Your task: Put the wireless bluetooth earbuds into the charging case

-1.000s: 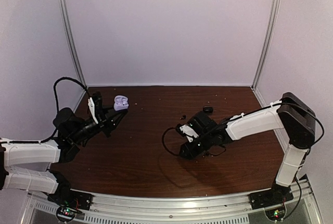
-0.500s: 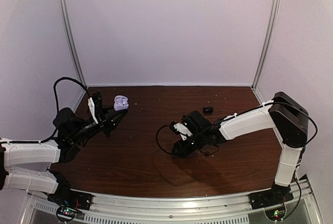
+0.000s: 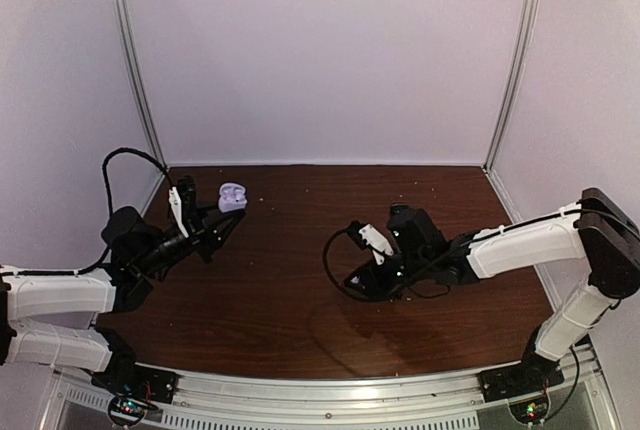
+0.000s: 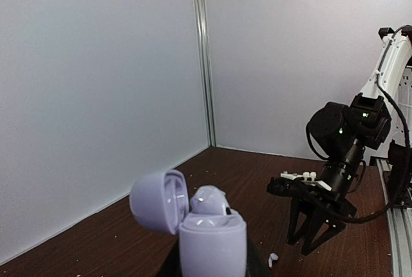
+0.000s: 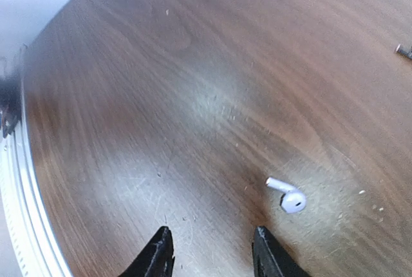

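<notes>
My left gripper (image 3: 222, 218) is shut on an open lilac charging case (image 3: 232, 197) and holds it above the table at the far left. In the left wrist view the case (image 4: 211, 238) has its lid swung left, and one pale earbud (image 4: 209, 200) sits in it. A second pale earbud (image 5: 288, 197) lies on the wood just ahead and right of my right gripper (image 5: 212, 254), which is open and empty. It also shows in the left wrist view (image 4: 272, 259), beside my right gripper (image 4: 315, 222). I cannot make out the black earbuds.
The brown table (image 3: 280, 290) is walled by pale panels at the back and both sides. A small dark object (image 5: 404, 50) lies at the right edge of the right wrist view. The right arm's cable (image 3: 335, 265) loops over the table's middle.
The right arm has lifted its gripper a little and its elbow has swung right, while the gripper stays near the table's middle. The small black case behind it is now covered by the arm. The left arm has not moved.
</notes>
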Motion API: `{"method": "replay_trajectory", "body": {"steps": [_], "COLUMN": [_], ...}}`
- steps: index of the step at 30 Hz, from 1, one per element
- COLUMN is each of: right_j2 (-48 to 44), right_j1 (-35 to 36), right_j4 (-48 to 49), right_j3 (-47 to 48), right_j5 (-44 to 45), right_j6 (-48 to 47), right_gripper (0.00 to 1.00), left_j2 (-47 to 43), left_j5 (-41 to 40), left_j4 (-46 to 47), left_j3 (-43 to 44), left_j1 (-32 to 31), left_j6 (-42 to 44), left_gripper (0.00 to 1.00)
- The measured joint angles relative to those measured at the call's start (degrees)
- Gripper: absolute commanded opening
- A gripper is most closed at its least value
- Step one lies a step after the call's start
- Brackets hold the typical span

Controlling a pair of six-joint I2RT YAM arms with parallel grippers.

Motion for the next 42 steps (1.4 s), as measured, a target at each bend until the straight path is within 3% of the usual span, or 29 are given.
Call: {"method": "replay_trajectory", "body": {"steps": [7, 20, 42], "right_j2": [-7.48, 3.3, 13.35], "right_j1": [-3.28, -5.92, -5.95], "right_j4": [13.11, 28.06, 36.35], "right_j3": [-10.43, -14.86, -12.15], "right_j5": [1.25, 2.05, -0.04], "right_j6": [-2.95, -11.06, -22.99], "right_gripper": [0.44, 0.42, 0.35], "left_j2": [0.0, 0.0, -0.11], "left_j5": [0.02, 0.2, 0.39], "left_j4": [0.02, 0.07, 0.46], "left_j3": [0.0, 0.0, 0.0], "left_j1": [0.0, 0.0, 0.0], "left_j6": [0.0, 0.0, -0.02], "left_gripper": [0.0, 0.0, 0.0]}}
